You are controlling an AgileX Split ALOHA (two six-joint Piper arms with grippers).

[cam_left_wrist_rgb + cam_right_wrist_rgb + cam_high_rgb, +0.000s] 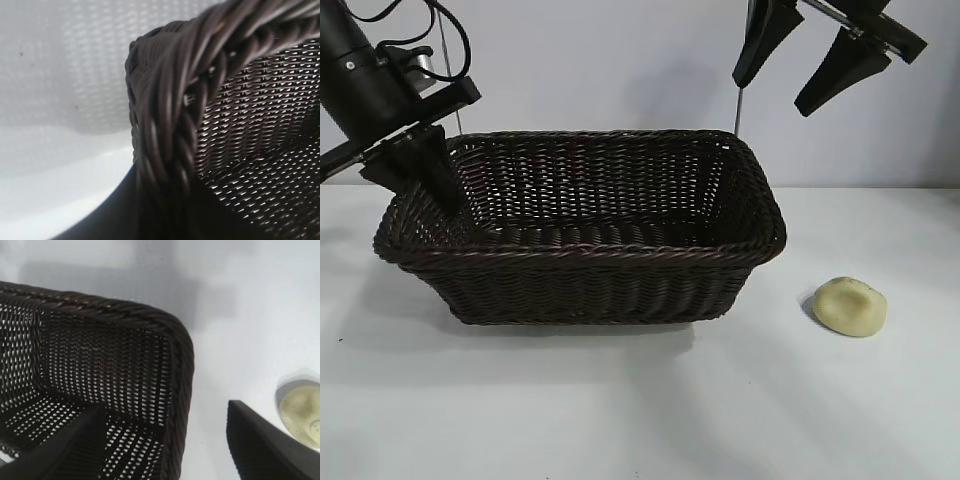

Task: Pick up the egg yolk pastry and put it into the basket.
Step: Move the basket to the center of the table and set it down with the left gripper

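Black fingers spread wide and empty, the right gripper [805,70] hangs high over the wicker basket's [620,255] right rear corner. Risk from here: a straight drop lands a finger on the braided rim rather than the target. The egg yolk pastry [851,306] sits on the white counter [640,410] just right of the basket, below and toward the camera from those fingers. The left gripper [415,165] sits at the basket's left rim, finger state unreadable

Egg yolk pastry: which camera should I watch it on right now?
Exterior view: the egg yolk pastry shows whole on the table, right of the basket. Right wrist view catches only part at the frame edge; left wrist view shows none.
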